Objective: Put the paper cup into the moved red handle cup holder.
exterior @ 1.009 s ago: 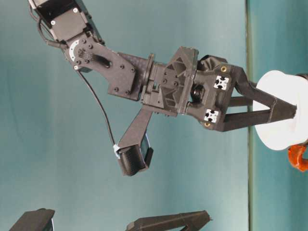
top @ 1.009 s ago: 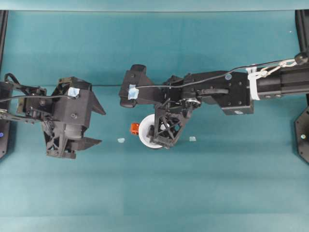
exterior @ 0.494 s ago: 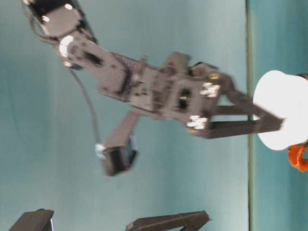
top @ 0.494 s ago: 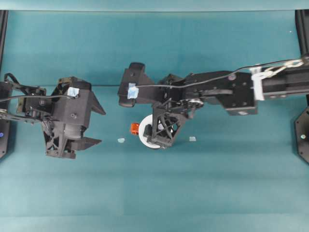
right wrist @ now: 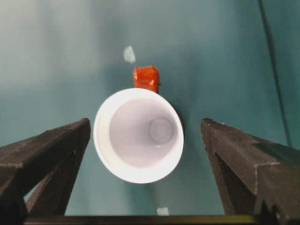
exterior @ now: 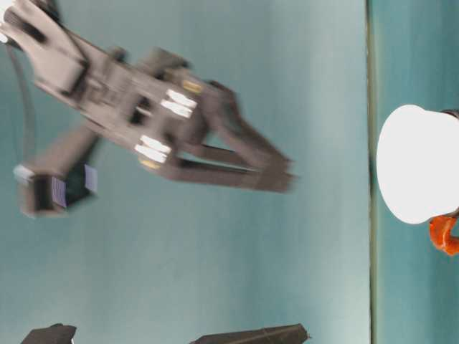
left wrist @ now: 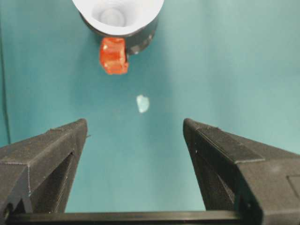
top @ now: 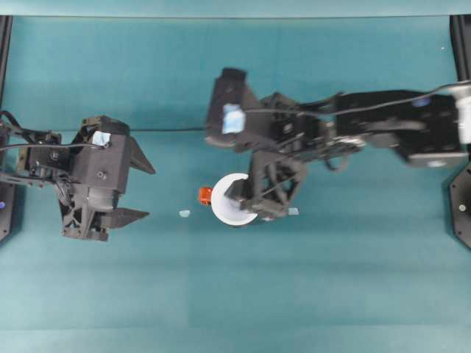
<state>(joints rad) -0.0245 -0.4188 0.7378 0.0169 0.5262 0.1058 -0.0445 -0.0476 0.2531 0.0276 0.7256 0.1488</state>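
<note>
The paper cup [right wrist: 138, 140] sits upright inside the red handle cup holder [left wrist: 114, 55], handle at nine o'clock in the overhead view. The right hand [right wrist: 140, 164] hangs released above; the left hand [left wrist: 136, 154] idles spread over the counter [top: 235, 294].

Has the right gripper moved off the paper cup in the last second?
Yes. The right gripper has let go and risen clear above the paper cup, which sits in the red handle cup holder.
</note>
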